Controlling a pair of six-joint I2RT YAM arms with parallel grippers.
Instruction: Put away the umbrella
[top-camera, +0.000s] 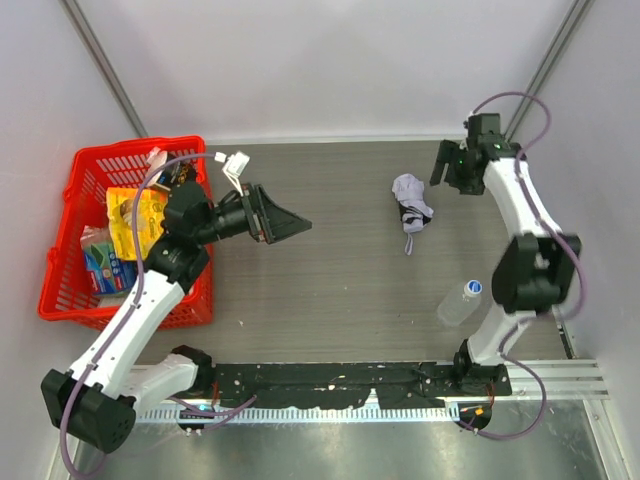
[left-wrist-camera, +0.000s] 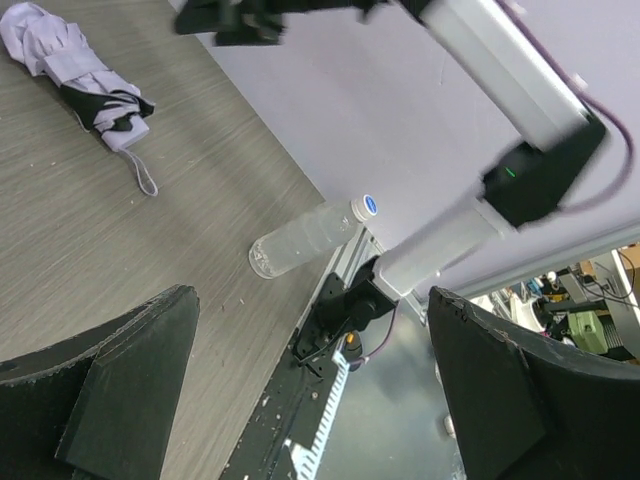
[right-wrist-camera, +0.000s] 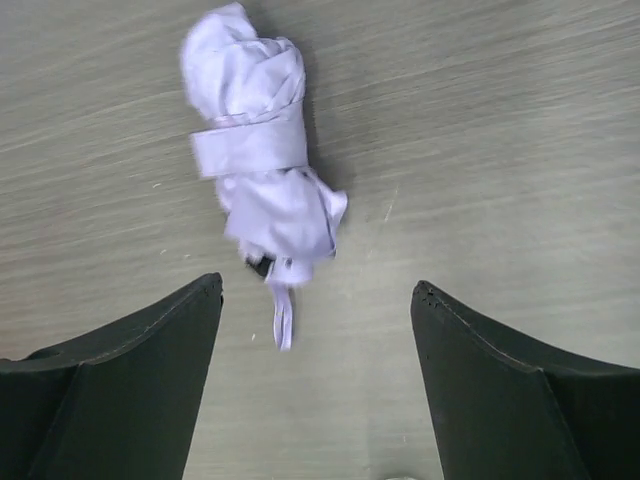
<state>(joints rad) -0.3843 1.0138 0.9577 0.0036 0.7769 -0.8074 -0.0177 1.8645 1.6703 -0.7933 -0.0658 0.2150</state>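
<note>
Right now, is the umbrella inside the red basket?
No, the umbrella lies bundled on the table, well apart from the red basket.

Robotics lab test cell: white enclosure walls (top-camera: 350, 60), aluminium mounting rail (top-camera: 560, 375), equipment benches (left-wrist-camera: 588, 300) beyond.

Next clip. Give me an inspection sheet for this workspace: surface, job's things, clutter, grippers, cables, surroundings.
Surface: grey wood-grain table, no spills seen.
Job's things: umbrella, folded and strapped shut, lying at the far right; no gripper touches it.
Clutter: clear bottle on its side near the right arm's base; red basket at the left, holding packets.
Grippers: left gripper open, empty, off the table; right gripper open, empty, just beside the umbrella.
Cables: lavender cables loop along both arms, clear of the umbrella.
Surroundings: white walls; metal rail at the near edge.
</note>
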